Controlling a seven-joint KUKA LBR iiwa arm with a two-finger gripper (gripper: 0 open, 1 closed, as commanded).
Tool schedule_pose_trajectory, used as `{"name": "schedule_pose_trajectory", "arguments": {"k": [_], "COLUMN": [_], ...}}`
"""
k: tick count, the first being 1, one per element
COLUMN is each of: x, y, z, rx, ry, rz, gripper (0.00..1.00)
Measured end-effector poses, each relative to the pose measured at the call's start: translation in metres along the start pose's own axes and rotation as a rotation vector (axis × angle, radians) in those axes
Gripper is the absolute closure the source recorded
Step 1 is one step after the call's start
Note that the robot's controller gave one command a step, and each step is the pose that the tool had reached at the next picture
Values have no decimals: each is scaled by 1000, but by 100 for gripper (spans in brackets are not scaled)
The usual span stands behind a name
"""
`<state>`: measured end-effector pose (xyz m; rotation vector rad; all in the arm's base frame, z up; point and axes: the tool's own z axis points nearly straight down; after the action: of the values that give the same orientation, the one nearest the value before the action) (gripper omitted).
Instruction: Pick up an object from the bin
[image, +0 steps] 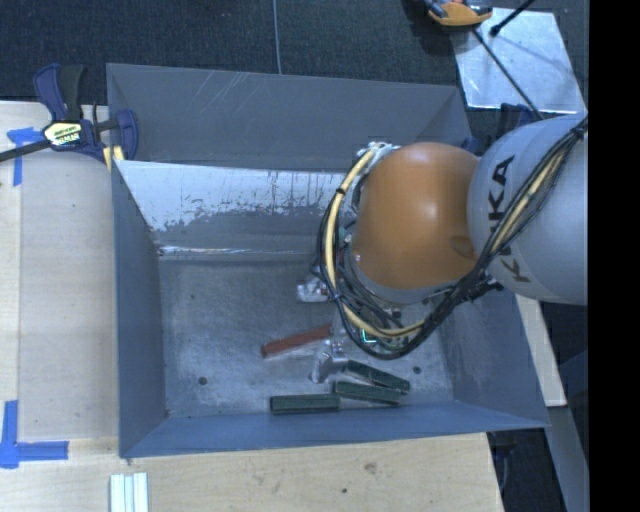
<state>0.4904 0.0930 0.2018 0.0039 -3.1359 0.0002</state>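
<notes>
My gripper (328, 358) is low over the bin's floor, right of the middle and near the front wall, mostly hidden under the arm's orange cover. A reddish-brown flat stick (293, 344) lies just left of it, its right end reaching under the gripper. Dark green bars (372, 386) lie directly in front of the gripper, slanting toward the front right. Another dark green bar (305, 404) lies flat along the front wall, a little to the left.
The arm and its orange cover with looping cables hang over the right half of the bin. The bin's sloped walls rise close on the front and right of the gripper.
</notes>
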Motion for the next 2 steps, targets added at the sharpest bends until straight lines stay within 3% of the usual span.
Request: {"name": "schedule_pose_trajectory", "arguments": {"k": [1,2], "x": [-2,-21], "y": [0,-23], "z": [-4,38], "rx": [-1,-1], "ry": [-8,-15], "rz": [2,-61], "gripper": [0,0]}}
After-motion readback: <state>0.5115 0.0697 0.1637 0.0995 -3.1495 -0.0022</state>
